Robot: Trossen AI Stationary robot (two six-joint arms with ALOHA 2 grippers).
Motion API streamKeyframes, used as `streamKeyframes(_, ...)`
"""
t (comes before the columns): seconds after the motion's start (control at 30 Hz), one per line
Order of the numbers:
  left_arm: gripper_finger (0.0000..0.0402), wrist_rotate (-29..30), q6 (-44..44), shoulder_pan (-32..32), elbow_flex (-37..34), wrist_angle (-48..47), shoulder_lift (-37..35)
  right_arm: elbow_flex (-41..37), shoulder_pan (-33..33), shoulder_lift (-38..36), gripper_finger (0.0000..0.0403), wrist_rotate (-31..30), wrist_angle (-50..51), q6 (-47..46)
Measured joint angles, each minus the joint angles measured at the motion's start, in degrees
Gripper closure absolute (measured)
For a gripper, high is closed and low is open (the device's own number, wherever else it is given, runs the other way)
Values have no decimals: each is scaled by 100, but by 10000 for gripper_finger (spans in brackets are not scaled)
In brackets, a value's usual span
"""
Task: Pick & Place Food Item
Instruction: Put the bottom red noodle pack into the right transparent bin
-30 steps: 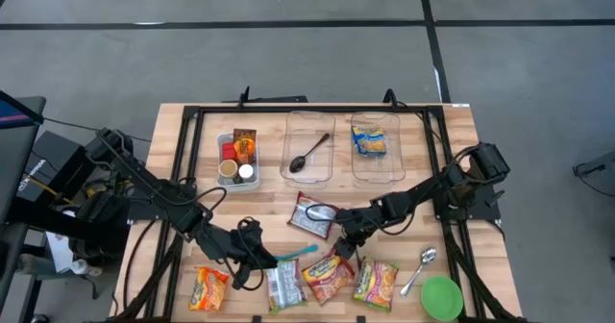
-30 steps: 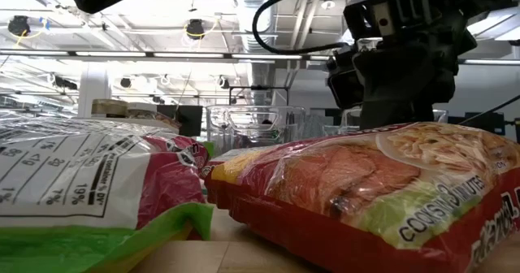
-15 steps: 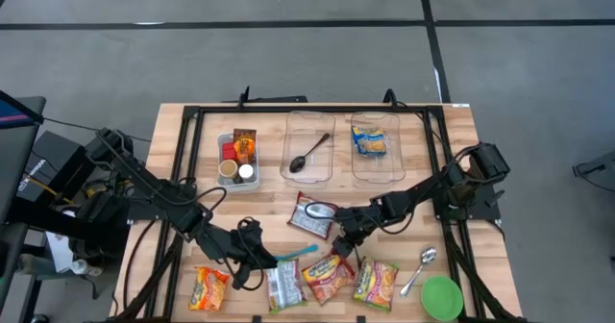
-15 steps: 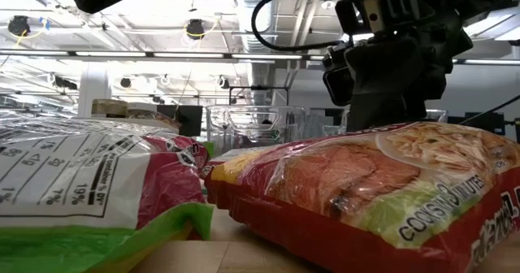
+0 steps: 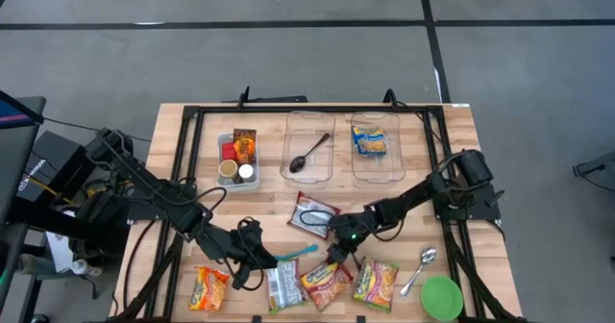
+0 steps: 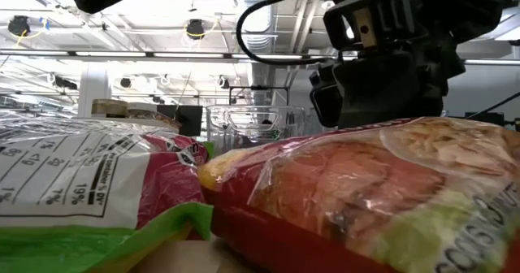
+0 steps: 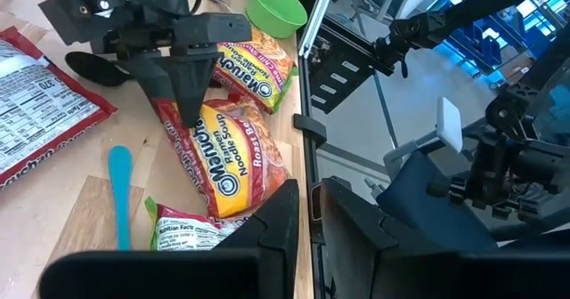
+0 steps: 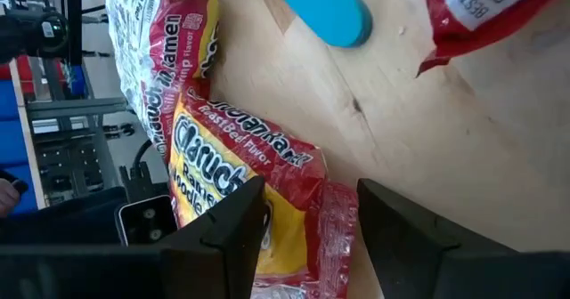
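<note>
Right gripper (image 5: 338,256) low over the near-middle of the table (image 5: 452,121), fingers parted astride the top edge of the red-and-yellow ramen packet (image 5: 325,280), not clamped on it. Packet flat on the wood at the gripper's 6 o'clock in the high view, between a green-edged ramen packet (image 5: 283,286) at its 9 o'clock and another noodle packet (image 5: 376,281) at its 3 o'clock. Blue spoon (image 5: 297,253) lying at the gripper's 9 o'clock. Red snack bag (image 5: 311,213) at 11 o'clock. Farther out at 12 o'clock, two clear trays, one (image 5: 375,121) holding a yellow packet (image 5: 370,141). Left gripper (image 5: 258,265) closed, empty, near the blue spoon.
</note>
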State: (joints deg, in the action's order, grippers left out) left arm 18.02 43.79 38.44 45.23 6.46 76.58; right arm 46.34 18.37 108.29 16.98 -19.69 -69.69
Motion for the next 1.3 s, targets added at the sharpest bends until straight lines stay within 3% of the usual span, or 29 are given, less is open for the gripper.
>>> streamKeyframes(0.97, 357, -2, 0, 0, 0, -1, 0, -19, -11, -31, 230, 127, -56, -40)
streamKeyframes(1.3, 357, -2, 0, 1, 0, -1, 0, -19, -158, -31, 230, 589, -47, 262)
